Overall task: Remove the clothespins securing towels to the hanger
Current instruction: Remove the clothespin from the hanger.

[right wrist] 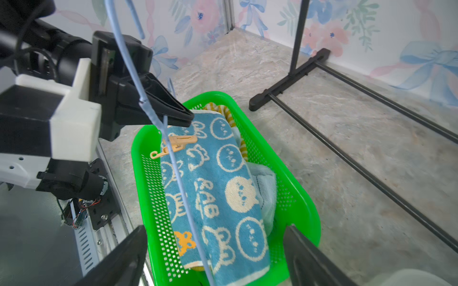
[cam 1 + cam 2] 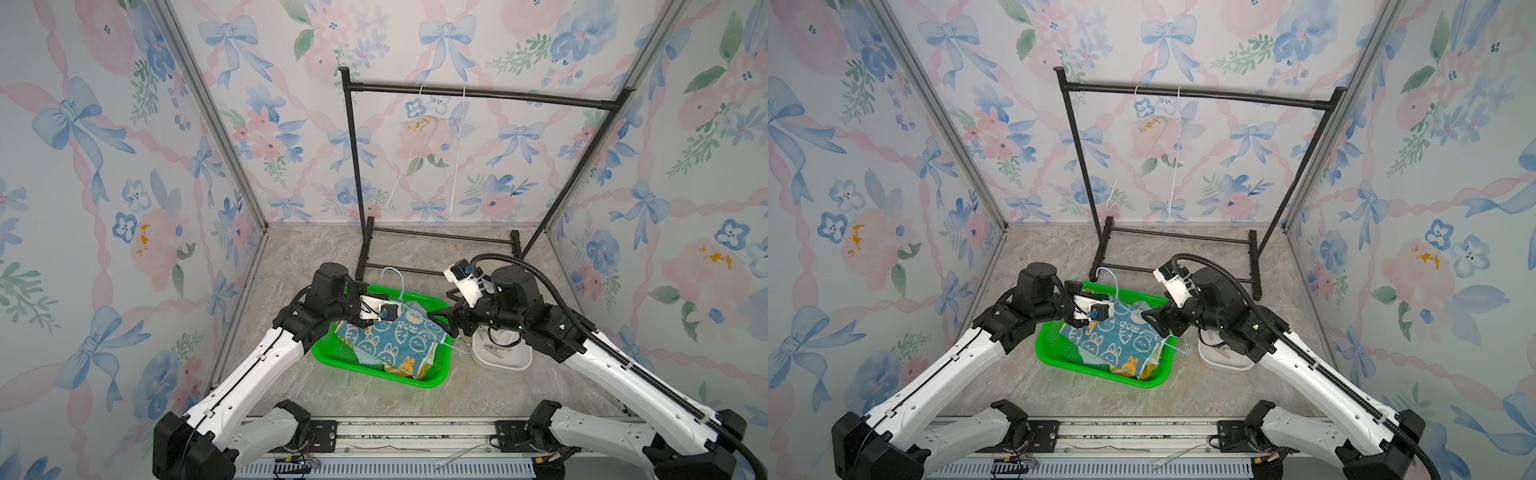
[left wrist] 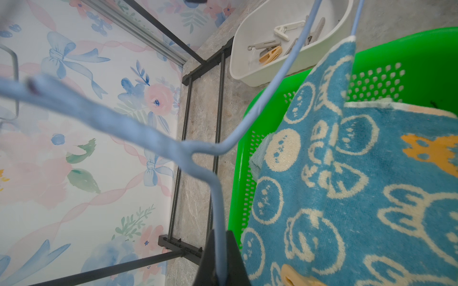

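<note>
Right tool (image 2: 444, 323) over towels (image 2: 395, 336) in basket (image 2: 332, 353)

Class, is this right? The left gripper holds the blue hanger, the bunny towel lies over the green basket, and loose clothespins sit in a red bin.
Wrong in one respect: the bin holding the loose clothespins is white, not red, as the left wrist view shows. The rest stands.

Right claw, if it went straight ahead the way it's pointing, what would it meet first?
Probably the blue hanger wire, which crosses between the open right claw's fingers. After that comes the bunny towel in the green basket. Depth is hard to judge.
</note>
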